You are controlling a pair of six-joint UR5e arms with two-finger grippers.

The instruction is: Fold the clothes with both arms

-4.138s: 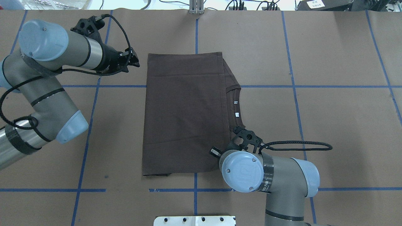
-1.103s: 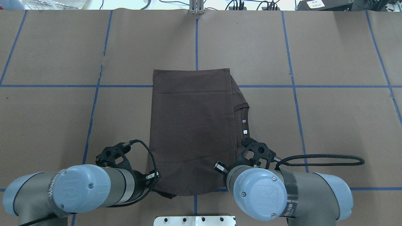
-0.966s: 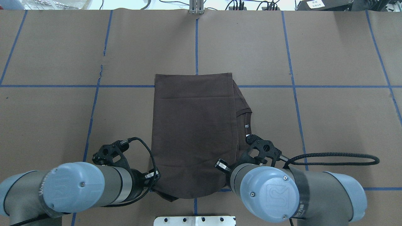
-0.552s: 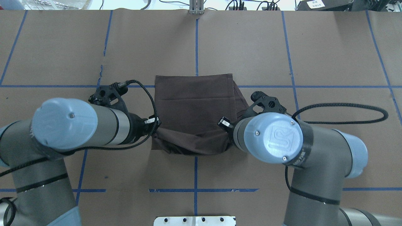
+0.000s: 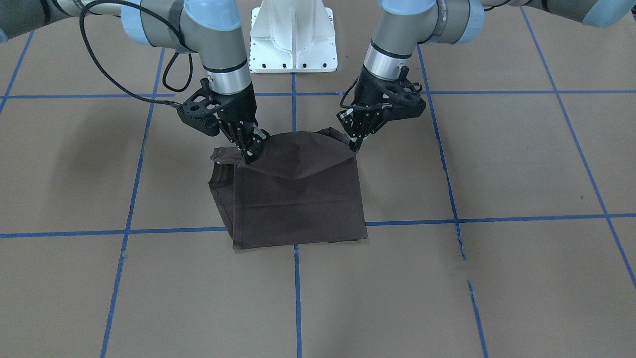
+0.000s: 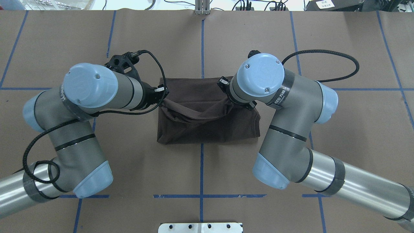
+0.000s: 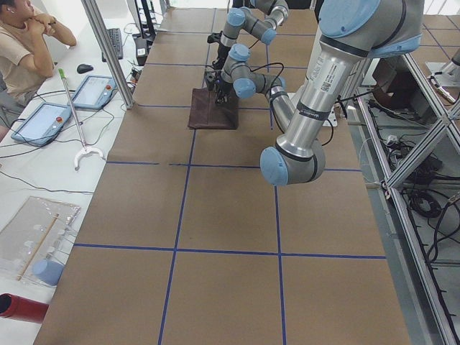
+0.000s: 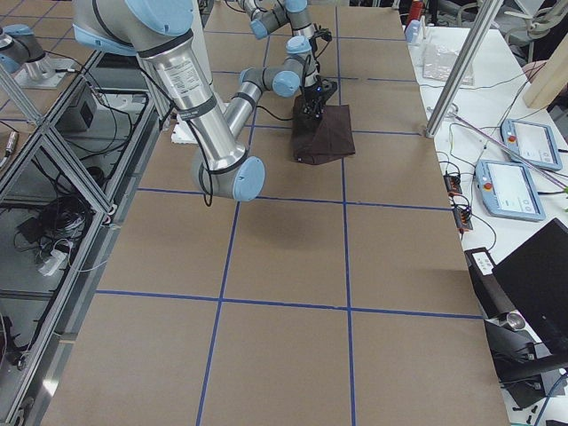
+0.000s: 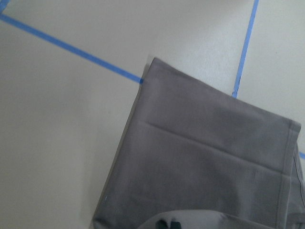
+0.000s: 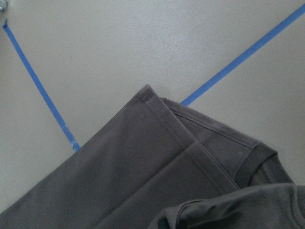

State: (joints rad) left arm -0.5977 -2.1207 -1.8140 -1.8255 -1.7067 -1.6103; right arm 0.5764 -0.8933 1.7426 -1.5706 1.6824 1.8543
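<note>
Swept forward, the near hem of the shirt [image 5: 298, 209] now hangs over its far half on the surface [image 5: 497, 164] — left arm [image 6: 129, 92] and right arm [image 6: 291, 97] each hold a corner in shut jaws. Lowering it should complete this fold.

Brown T-shirt [image 5: 298, 204], partly flat, 2 corners pinched aloft by left tool [image 5: 355, 143] and right tool [image 5: 247, 156], edge sagging

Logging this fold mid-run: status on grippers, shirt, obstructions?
Left gripper and right gripper both shut on T-shirt corners. Held edge raised, sagging between them over the flat half. No obstruction seen near the fold.
</note>
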